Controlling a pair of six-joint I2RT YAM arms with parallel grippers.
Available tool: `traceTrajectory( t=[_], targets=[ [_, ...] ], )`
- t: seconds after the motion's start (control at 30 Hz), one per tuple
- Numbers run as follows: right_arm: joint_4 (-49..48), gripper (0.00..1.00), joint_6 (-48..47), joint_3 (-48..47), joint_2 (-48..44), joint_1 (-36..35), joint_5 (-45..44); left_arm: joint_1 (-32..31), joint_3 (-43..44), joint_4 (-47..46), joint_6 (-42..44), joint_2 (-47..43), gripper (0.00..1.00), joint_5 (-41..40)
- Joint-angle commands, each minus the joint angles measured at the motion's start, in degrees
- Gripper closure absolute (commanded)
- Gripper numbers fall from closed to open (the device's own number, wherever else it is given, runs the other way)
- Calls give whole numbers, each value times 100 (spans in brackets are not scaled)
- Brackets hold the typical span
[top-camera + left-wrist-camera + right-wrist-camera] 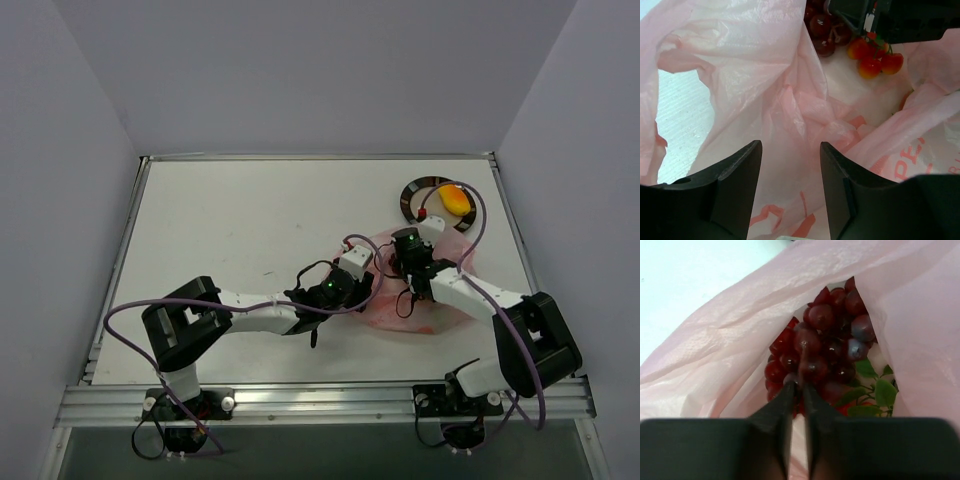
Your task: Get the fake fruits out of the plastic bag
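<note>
The pink plastic bag (400, 310) lies crumpled in the middle right of the table, its mouth open. Inside it, a dark red grape bunch (827, 340) lies beside small red-orange round fruits (875, 57) with green leaves (875, 390). My right gripper (801, 384) is inside the bag, its jaws nearly together with the tips pinched on the near side of the grape bunch. My left gripper (790, 145) is open over the bag's crinkled side (765, 75), with plastic film showing between the fingers. A yellow-orange piece (456, 200) sits on the black plate (410, 195).
The black plate stands at the back right, just beyond the bag. Both wrists (400, 255) (362, 268) are close together over the bag. Purple cables loop around both arms. Tall walls edge the table on the left, right and back.
</note>
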State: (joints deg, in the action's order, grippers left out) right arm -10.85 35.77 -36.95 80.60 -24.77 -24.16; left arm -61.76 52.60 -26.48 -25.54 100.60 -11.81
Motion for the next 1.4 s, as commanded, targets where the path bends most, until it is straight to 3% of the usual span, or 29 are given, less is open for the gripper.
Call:
traceTrajectory(
  t=[0.0, 0.37, 0.7, 0.93, 1.13, 1.37],
  targets=[
    [-172, 98, -113, 30, -298, 25, -18, 23, 137, -217, 67, -163, 52, 118],
    [882, 100, -70, 268, -2766, -185, 675, 23, 75, -340, 67, -216, 52, 180],
    [1463, 100, -8, -706, -3489, -247, 1687, 23, 23, -331, 75, -312, 52, 57],
    [1577, 100, -316, -1683, -3358, -256, 1582, 58, -145, -428, 58, -515, 52, -198],
    [1481, 100, -781, -2885, -2708, -221, 1011, 76, -154, -420, 67, -497, 52, -172],
    [813, 100, -1168, -4072, -1629, 490, 1141, 85, -145, -428, 49, -462, 52, -137]
  ],
)
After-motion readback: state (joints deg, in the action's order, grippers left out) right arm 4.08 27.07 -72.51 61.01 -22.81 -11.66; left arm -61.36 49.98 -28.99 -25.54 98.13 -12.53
